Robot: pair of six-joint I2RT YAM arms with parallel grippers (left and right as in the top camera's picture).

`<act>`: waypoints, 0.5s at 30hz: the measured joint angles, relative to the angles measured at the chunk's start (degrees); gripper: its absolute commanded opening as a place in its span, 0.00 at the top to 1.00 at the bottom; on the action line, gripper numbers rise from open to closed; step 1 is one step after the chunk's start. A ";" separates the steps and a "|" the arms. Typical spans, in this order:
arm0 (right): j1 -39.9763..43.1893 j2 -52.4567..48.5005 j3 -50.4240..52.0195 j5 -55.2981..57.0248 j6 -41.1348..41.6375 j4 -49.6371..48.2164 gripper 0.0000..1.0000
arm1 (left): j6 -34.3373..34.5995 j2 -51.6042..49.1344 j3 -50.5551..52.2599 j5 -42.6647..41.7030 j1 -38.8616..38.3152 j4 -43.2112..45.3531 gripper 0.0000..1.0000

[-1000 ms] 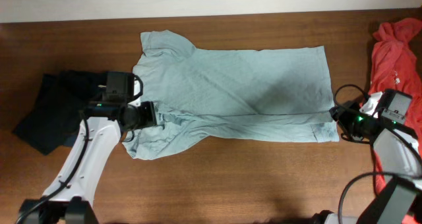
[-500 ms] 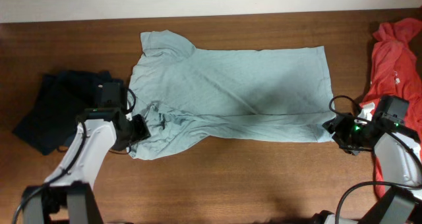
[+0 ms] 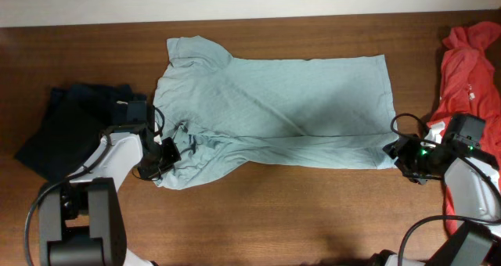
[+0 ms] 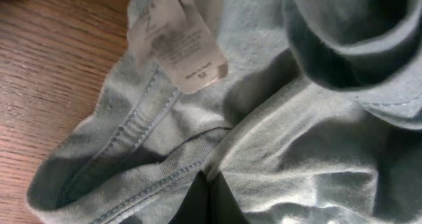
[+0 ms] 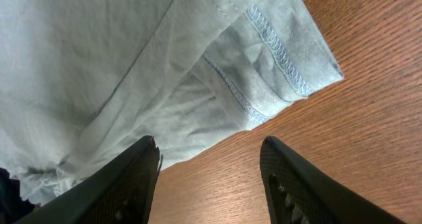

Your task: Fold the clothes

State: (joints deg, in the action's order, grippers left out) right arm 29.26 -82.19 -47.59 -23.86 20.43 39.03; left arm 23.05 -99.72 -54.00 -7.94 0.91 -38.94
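The clothes, a pale grey-blue T-shirt point(image 3: 274, 102), lie spread on the wooden table with the neck at the left and the hem at the right. The near edge is doubled over. My left gripper point(image 3: 167, 152) sits on the bunched cloth by the collar. In the left wrist view the left gripper point(image 4: 210, 188) is shut, pinching a ridge of T-shirt point(image 4: 297, 138) just below the white size label point(image 4: 184, 53). My right gripper point(image 3: 397, 152) stands open at the hem's near corner. The right wrist view shows the right gripper point(image 5: 210, 151) over bare wood, the hem corner point(image 5: 277, 72) just beyond its fingertips point(image 5: 148, 155).
A dark navy garment point(image 3: 55, 133) lies crumpled left of the left arm. A red-orange garment point(image 3: 470, 62) lies along the right edge, partly under the right arm. A pale strip point(image 3: 235, 0) borders the table's far side.
The left gripper slid down along the shirt's collar side and shut on the cloth. The right gripper moved nearer, to the hem corner, and has stayed open.
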 measured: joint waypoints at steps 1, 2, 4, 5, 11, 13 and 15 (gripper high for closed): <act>-0.02 0.00 0.00 0.00 -0.04 -0.02 0.47 | -0.02 0.00 0.00 -0.11 -0.02 0.15 1.00; 0.00 0.00 0.00 0.00 -0.07 0.00 0.47 | -0.04 0.00 -0.02 -0.22 -0.02 0.24 0.99; 0.00 0.00 0.00 0.00 -0.09 -0.02 0.47 | -0.07 -0.26 -0.63 -0.28 -0.02 -0.04 1.00; 0.00 0.00 0.00 0.00 -0.09 -0.02 0.47 | -0.33 -0.48 -1.42 -0.26 0.04 -0.90 1.00; 0.00 0.00 0.00 0.90 -0.11 0.00 0.44 | -1.99 -0.57 -8.02 -0.17 0.92 -6.78 0.99; 0.00 0.00 0.00 1.70 -0.11 0.02 0.42 | -2.58 -0.57 -9.57 0.48 1.16 -7.48 0.99; 0.00 0.00 0.00 2.43 -0.11 0.02 0.42 | -3.02 -0.57 -9.99 1.40 1.16 -7.87 0.99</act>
State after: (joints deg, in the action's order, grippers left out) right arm 29.26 -82.19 -47.59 -21.43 20.32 39.05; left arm 20.03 -100.29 -63.99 -6.55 2.07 -46.81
